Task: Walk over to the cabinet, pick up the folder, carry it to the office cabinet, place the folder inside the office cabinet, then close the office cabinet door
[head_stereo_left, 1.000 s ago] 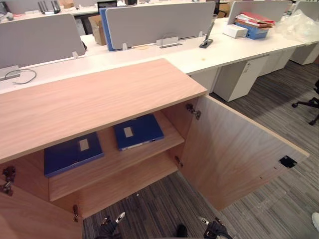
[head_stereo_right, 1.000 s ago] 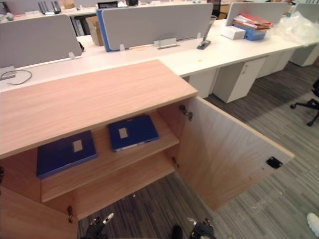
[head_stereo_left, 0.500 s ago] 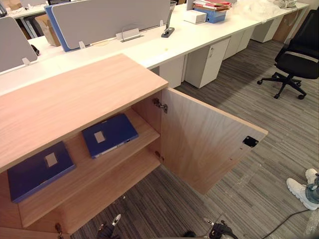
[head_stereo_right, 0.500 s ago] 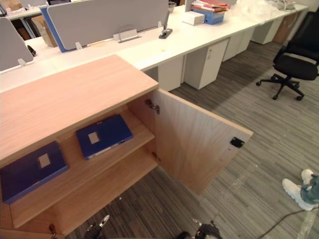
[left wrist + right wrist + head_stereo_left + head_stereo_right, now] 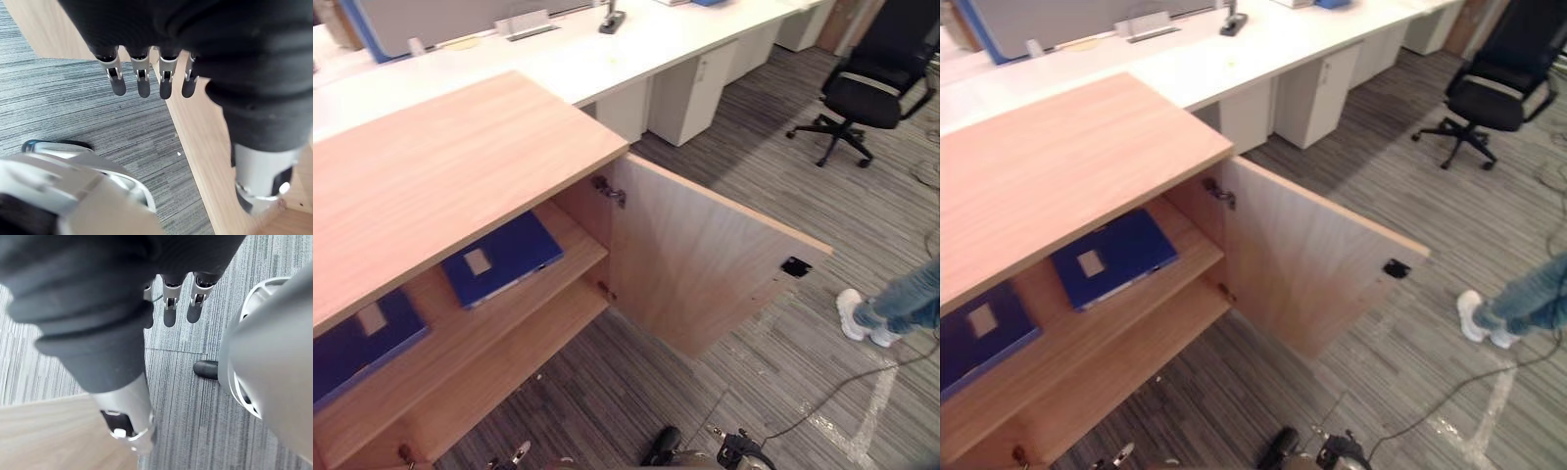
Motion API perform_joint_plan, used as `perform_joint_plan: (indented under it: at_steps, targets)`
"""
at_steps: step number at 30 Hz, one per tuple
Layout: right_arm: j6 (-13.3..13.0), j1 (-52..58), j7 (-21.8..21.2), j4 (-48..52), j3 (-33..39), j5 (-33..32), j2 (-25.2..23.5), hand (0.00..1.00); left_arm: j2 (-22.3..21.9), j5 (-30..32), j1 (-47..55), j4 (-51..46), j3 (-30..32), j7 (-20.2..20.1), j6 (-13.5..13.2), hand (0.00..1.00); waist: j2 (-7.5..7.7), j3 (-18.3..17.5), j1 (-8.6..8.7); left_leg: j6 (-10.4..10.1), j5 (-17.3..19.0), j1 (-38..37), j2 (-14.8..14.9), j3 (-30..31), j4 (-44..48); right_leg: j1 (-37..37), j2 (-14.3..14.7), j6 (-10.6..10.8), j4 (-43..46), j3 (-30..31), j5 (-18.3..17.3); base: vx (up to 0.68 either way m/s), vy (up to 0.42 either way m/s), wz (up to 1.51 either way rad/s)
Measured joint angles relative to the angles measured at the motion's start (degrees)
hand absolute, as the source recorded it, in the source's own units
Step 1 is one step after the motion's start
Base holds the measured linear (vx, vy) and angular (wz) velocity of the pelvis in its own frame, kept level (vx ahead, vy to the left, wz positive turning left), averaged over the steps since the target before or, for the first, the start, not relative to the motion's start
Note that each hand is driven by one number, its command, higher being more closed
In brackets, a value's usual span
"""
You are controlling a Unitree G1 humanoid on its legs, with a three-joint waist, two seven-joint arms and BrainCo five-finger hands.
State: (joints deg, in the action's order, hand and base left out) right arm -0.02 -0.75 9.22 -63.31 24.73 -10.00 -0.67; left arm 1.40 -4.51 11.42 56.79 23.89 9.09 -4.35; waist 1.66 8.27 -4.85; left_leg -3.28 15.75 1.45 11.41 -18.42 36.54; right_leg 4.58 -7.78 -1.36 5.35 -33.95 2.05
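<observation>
A low wooden cabinet (image 5: 450, 166) stands before me with its right door (image 5: 695, 264) swung wide open. On its upper shelf (image 5: 538, 294) lie two dark blue folders, one near the middle (image 5: 504, 257) and one at the left edge (image 5: 357, 343), each flat with a pale label. My left hand (image 5: 142, 83) hangs beside the cabinet's wood above the carpet, open, holding nothing. My right hand (image 5: 171, 308) hangs over the grey carpet, also open with nothing in it. Both hands are low and well short of the shelf.
A long white desk (image 5: 558, 59) with white drawer units (image 5: 690, 93) runs behind the cabinet. A black office chair (image 5: 862, 88) stands at the far right. A person's jeans leg and white shoe (image 5: 862, 318) are on the carpet right of the open door.
The camera has swung right and closer, so the cabinet sits further left in view. The person's leg has stepped nearer to the door. Both hands still hang open.
</observation>
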Motion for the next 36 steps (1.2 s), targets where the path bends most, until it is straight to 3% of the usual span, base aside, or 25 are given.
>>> perform_joint_plan:
  at_steps: [2, 4, 5, 6, 8, 9, 16, 20, 27, 30, 36]
  targets:
    - [0.0, 0.0, 0.0, -0.1, 0.0, -0.1, 0.4, 0.00, -0.2, -0.6, 0.8, 0.0, -0.3, 0.0, 0.0, 0.00, -0.44, 0.4, -0.46, -0.3, 3.7, 3.3, -2.4, 8.3, -1.2, -0.8, 1.6, 0.0, -1.5, 3.8, 0.0, 0.06, 0.090, -1.09]
    - [0.0, 0.7, 0.5, 0.3, 0.5, -0.1, 0.4, 0.00, -0.5, -1.2, 0.9, -0.2, -0.2, 0.0, -0.1, 0.00, -0.42, 1.1, -0.99, -0.4, 2.8, 6.1, -5.2, 16.8, -10.3, -1.8, 2.4, 0.9, -2.2, 6.7, 0.7, 0.03, 0.091, -0.91]
    - [0.0, 0.8, 0.6, 0.3, 0.7, -0.1, 0.4, 0.00, -0.7, -1.3, 1.1, -0.1, 0.2, -0.1, -0.1, 0.00, -0.73, 0.9, -1.20, -0.6, -0.2, 5.6, -5.4, 17.0, -10.6, -1.8, 2.6, 1.3, -2.6, 7.9, 1.3, 0.06, 0.129, -0.91]
    - [0.0, 1.9, 0.9, 1.2, 0.8, -0.1, -0.5, 0.00, -0.7, -1.6, 1.5, -0.2, 1.3, -0.1, 0.0, 0.00, -0.31, 0.1, -1.42, 0.1, -0.4, 4.1, -5.9, 15.5, -13.5, -3.0, 3.1, 2.5, -5.5, 8.9, 2.4, 0.15, 0.121, -0.65]
    - [-0.1, 2.2, 1.2, 2.5, 1.2, -0.1, -1.2, 0.00, -1.0, -1.5, 1.1, -0.8, 2.1, -0.1, -0.2, 0.00, -0.02, -0.2, -0.91, 1.3, -1.6, 2.9, -6.7, 13.4, -16.5, -3.6, 2.3, 2.2, -6.0, 8.8, 2.8, 0.26, 0.124, -0.44]
    - [-0.1, 2.5, 1.2, 3.1, 1.1, -0.4, -1.6, 0.00, -1.4, -1.5, 1.1, -1.1, 2.8, -0.1, -0.1, 0.00, -0.06, -0.9, -0.90, 1.8, -2.0, 1.5, -7.7, 12.2, -17.6, -3.7, 1.5, 3.1, -6.7, 9.1, 4.6, 0.30, 0.135, -0.33]
    - [-0.3, 2.3, 1.2, 7.4, 0.9, -2.4, -2.8, 0.00, -2.4, -1.1, 0.7, -1.0, 2.5, -0.7, -0.3, 0.00, -1.64, -3.5, -0.72, 1.8, -2.4, -4.8, -8.8, 12.4, -22.5, -8.6, 1.4, 3.2, -10.1, 9.0, 4.7, 0.20, 0.066, -0.10]
    - [-0.7, -0.8, 1.9, 12.4, -0.3, -2.5, -0.5, 0.00, -1.5, -1.1, 0.7, -1.0, 0.1, -0.8, -0.3, 0.00, -1.73, -4.1, -0.57, 1.7, -2.8, -5.5, -10.3, 12.4, -22.2, -9.1, 0.4, 3.2, -10.1, 9.2, 4.7, 0.08, 0.066, -0.09]
    - [-2.3, -16.1, 4.5, 16.3, -1.3, -6.8, 8.5, 0.00, 1.1, -1.8, 1.2, -1.2, -6.9, -0.7, -0.6, 0.00, -1.86, -4.6, -0.66, 2.3, -3.6, -4.6, -13.8, 13.7, -23.7, -7.4, -2.3, 3.8, -10.2, 10.8, 5.2, -0.01, 0.088, -0.02]
    - [-2.5, -20.0, 5.3, 12.5, -1.3, -7.9, 11.8, 0.00, 1.6, -2.8, 1.6, -1.2, -8.4, -0.7, -0.6, 0.00, -1.84, -4.6, -0.71, 2.5, -3.7, -4.5, -14.4, 15.6, -23.7, -7.4, -2.6, 3.6, -10.2, 10.8, 5.3, -0.02, 0.049, 0.11]
    - [-2.3, -24.3, 5.1, 4.7, -2.4, -9.1, 13.9, 0.00, 1.8, -3.1, 3.1, -1.1, -9.5, -0.7, -0.6, 0.00, -2.47, -4.3, -0.42, 3.0, -4.0, -4.3, -14.8, 16.3, -23.7, -7.4, -2.9, 3.5, -10.1, 10.8, 5.4, -0.06, 0.026, -0.01]
